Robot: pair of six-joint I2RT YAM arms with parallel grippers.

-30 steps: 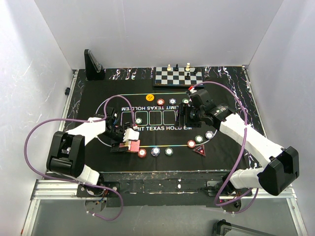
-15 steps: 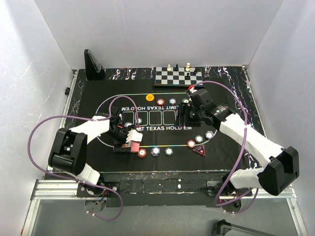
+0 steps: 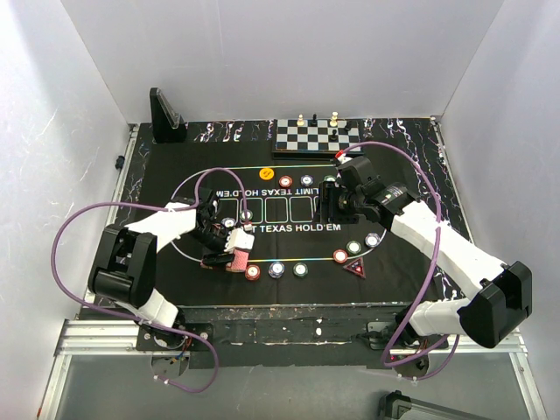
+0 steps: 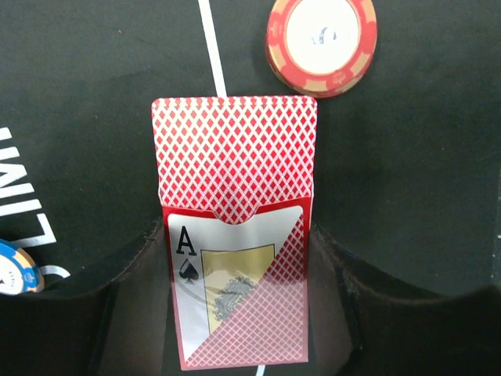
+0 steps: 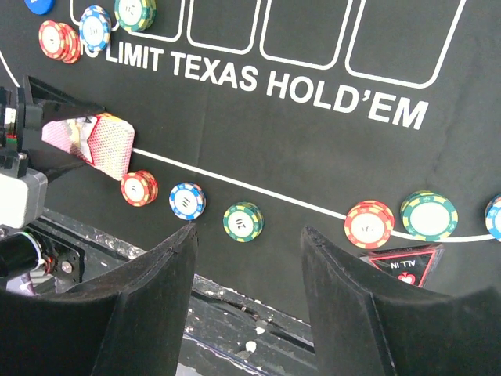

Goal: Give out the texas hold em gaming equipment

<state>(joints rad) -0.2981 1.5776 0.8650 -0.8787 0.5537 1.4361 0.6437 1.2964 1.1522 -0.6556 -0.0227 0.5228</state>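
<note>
A pack of red-patterned-back playing cards, with an ace of spades on its face, lies on the mat's near-left part. My left gripper is shut on it, one finger against each long side. In the top view the pack shows at my left gripper. Beside it, red, blue and green poker chips lie in a row. Further right are several more chips and the dark red triangular marker. My right gripper hangs open above the mat with nothing between its fingers.
The black hold'em mat covers the table. A chessboard with pieces stands at the back, and a black stand at the back left. More chips and an orange one lie along the mat's far line.
My left gripper has closed from wide open onto the card pack, and its arm has shifted a little. My right gripper has barely moved.
</note>
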